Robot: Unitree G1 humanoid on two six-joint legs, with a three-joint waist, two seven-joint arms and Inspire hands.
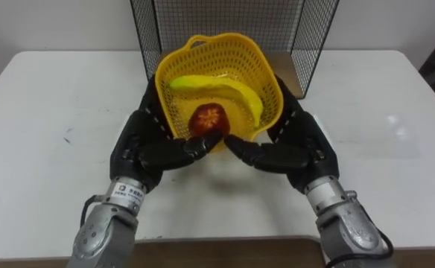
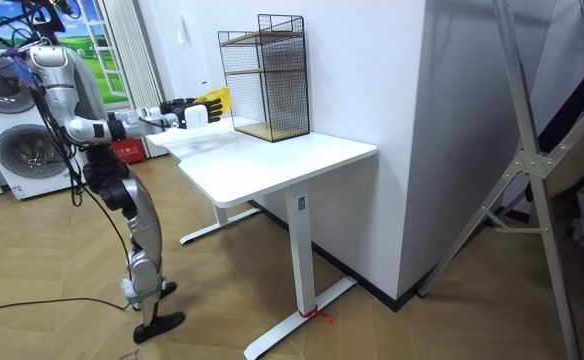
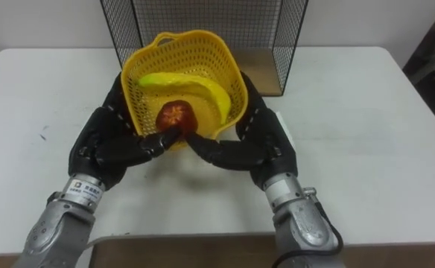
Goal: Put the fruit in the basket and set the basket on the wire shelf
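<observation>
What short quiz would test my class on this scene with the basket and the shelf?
1. True or false: the basket stands on the wire shelf.
2. Which fruit lies in the basket? A: a banana and an apple. B: an orange alone. C: grapes.
3. Fill in: the basket is held between the left hand and the ____ hand.
Key: 1 false, it is held in front of the shelf. 2 A. 3 right, the right hand.
</observation>
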